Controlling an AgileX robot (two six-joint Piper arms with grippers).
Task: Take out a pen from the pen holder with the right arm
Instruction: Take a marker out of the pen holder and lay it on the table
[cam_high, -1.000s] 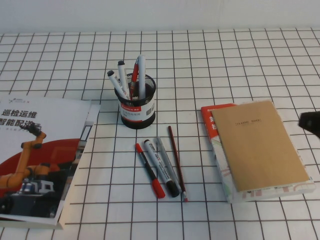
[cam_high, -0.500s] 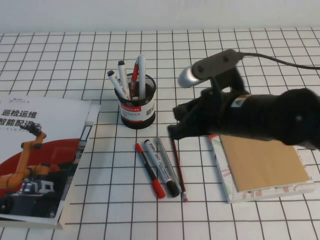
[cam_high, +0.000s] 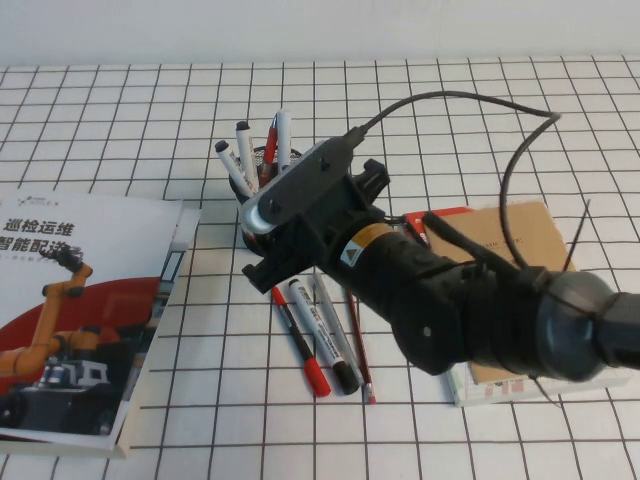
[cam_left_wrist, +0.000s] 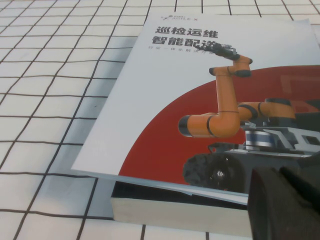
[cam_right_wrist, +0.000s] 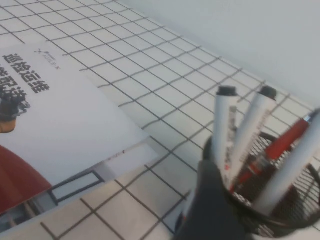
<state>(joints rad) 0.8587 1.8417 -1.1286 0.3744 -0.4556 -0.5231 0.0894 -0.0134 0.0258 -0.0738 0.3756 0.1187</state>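
Note:
The black mesh pen holder (cam_high: 243, 198) stands at mid-table, mostly hidden behind my right arm. White markers (cam_high: 232, 165) and a red pen (cam_high: 270, 145) stick up out of it. My right gripper (cam_high: 262, 268) is low against the holder's front-left side, under the grey wrist camera. In the right wrist view the gripper (cam_right_wrist: 210, 210) is a dark shape just in front of the holder's rim (cam_right_wrist: 280, 220). The white markers (cam_right_wrist: 225, 130) and the red pen (cam_right_wrist: 280, 150) rise right behind it. My left gripper (cam_left_wrist: 285, 205) hangs shut and empty over the near corner of the booklet (cam_left_wrist: 200, 100).
A red pen (cam_high: 300, 345), a black marker (cam_high: 325, 335) and a dark red pencil (cam_high: 358, 350) lie loose on the table in front of the holder. The big booklet (cam_high: 70, 300) lies at the left. A brown notebook (cam_high: 530, 225) on a book lies at the right, under my right arm.
My right arm has swept in from the right edge, across the notebook, to the pen holder. The holder, the loose pens and the booklet have not moved.

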